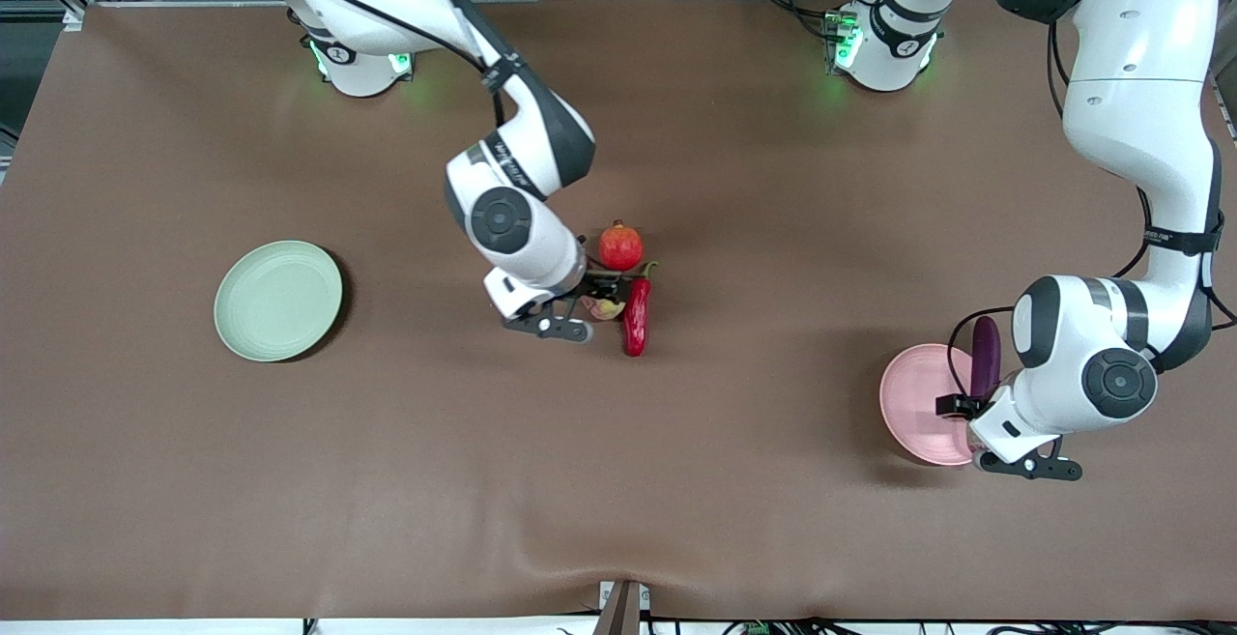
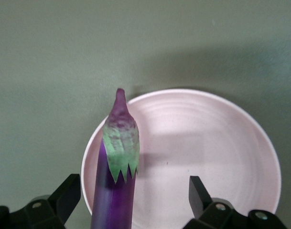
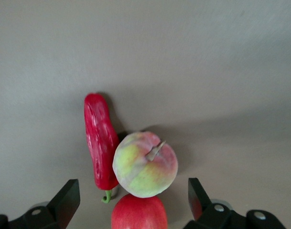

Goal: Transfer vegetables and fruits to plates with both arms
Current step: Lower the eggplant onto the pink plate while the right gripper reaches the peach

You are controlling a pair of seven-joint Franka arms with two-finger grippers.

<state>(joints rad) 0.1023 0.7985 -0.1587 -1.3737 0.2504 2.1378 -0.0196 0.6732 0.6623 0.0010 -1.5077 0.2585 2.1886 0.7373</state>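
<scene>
The purple eggplant lies on the pale pink plate at the left arm's end of the table, and its green stem end sticks out over the rim. My left gripper is open just above it, with the eggplant nearer to one finger. My right gripper is open, low over the peach and the pomegranate, which touch each other. The red chili lies against the peach. In the front view the pomegranate, peach and chili sit mid-table.
The pale green plate holds nothing and sits toward the right arm's end of the table. The brown table cover is bare along the edge nearest the front camera. Both arm bases stand along the top of the front view.
</scene>
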